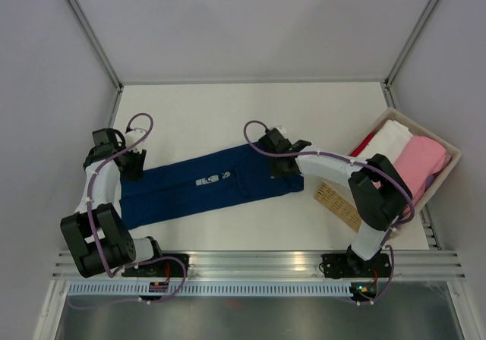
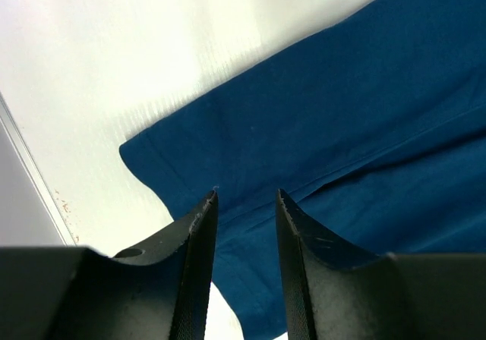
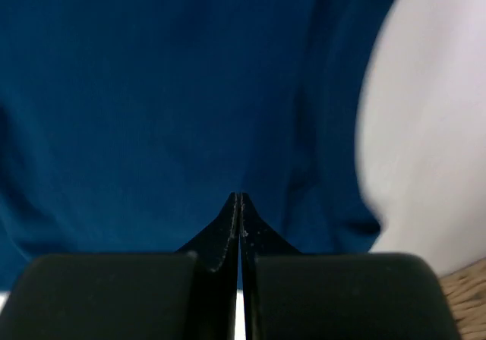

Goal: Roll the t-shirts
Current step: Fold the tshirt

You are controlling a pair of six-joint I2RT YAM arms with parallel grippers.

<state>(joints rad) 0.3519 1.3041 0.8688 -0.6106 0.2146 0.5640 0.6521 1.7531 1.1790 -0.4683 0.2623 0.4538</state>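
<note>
A navy blue t-shirt [image 1: 205, 184] lies flat on the white table, folded into a long strip with a small pale chest print facing up. My left gripper [image 1: 130, 163] hovers over the strip's left end and is open; in the left wrist view the cloth [image 2: 342, 112] shows between the fingertips of that gripper [image 2: 245, 196] but is not pinched. My right gripper [image 1: 281, 164] is at the strip's right end. Seen from the right wrist, the gripper [image 3: 240, 196] is shut just above the blue cloth [image 3: 137, 89], with nothing between its jaws.
A pale bin [image 1: 449, 167] at the right edge holds rolled white [image 1: 389, 141] and pink [image 1: 421, 162] shirts and a red one. A brown woven piece [image 1: 338, 201] lies by the right arm. Grey walls enclose the table; a metal rail runs along the near edge.
</note>
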